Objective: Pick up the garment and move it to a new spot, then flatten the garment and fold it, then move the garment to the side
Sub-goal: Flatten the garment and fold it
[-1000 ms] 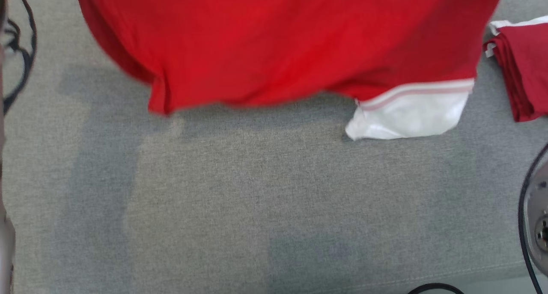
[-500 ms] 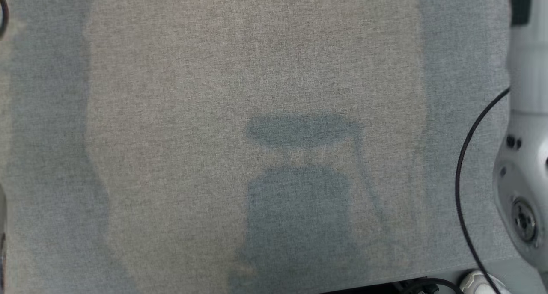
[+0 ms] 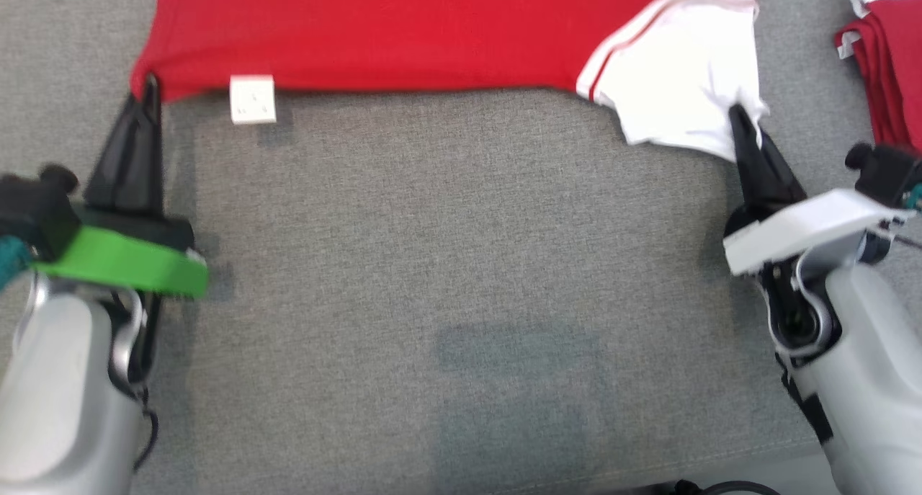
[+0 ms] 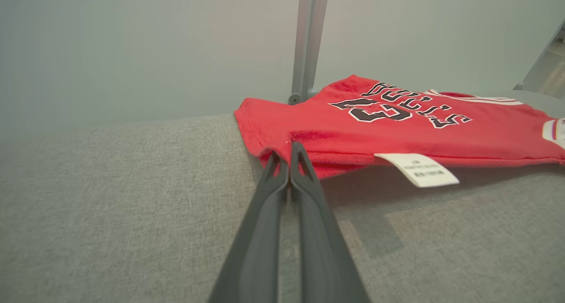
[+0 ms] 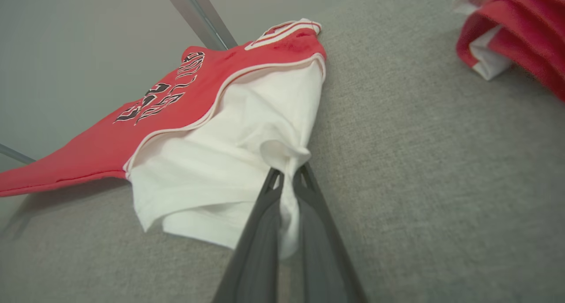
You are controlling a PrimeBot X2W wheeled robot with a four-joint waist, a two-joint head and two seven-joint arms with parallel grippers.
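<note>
Left jaws are pinching shut on the red hem corner of the jersey (image 3: 403,34). Right jaws are clamping its white sleeve (image 3: 677,77). The jersey is lying stretched between them on the far part of the grey surface (image 3: 461,264), its care label (image 3: 252,100) hanging out. Folded red garments (image 3: 889,84) are sitting far right.

Red garment (image 3: 403,34), white sleeve (image 3: 677,84), grey cloth surface (image 3: 446,250).

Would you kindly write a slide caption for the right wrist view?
Right gripper shut on the white sleeve of a red jersey lying on grey fabric.
</note>
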